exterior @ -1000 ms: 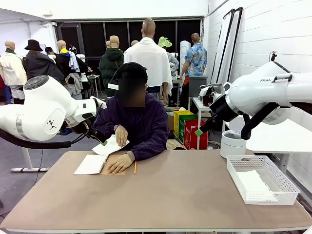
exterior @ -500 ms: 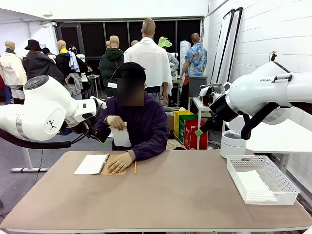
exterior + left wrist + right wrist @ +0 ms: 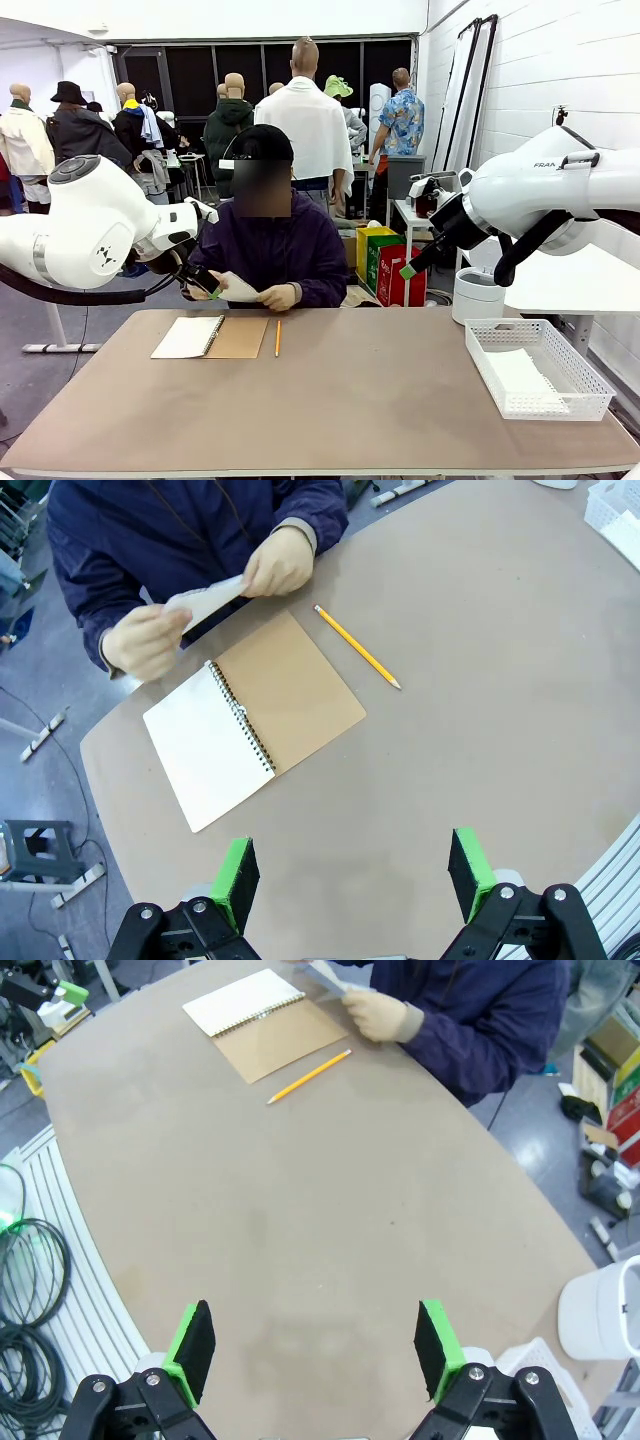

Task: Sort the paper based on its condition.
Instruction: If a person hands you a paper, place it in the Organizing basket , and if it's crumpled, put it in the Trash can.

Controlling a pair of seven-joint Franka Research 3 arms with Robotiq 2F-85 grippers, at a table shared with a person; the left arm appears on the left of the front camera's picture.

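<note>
Across the table, a person holds one white sheet of paper (image 3: 238, 288) in both hands, just above the far edge. In the left wrist view the same paper (image 3: 205, 602) sits between the hands, and the right wrist view catches its corner (image 3: 325, 975). Another sheet (image 3: 520, 375) lies inside the white mesh basket (image 3: 505, 324). My left gripper (image 3: 205, 284) hovers high beside the person's hands; its jaws (image 3: 353, 875) stand open and empty. Raised at the right, my right gripper (image 3: 410, 268) is also open (image 3: 313, 1348) with nothing in it.
An open spiral notebook (image 3: 208, 337) with a brown cover lies at the far left of the table, a yellow pencil (image 3: 277, 343) beside it. The basket stands at the right edge. A white bucket (image 3: 476, 295) stands on the table at the far right.
The person lifted the sheet off the notebook, raised it, and now holds it low in both hands; the other hand left the notebook. Both arms stayed still.
</note>
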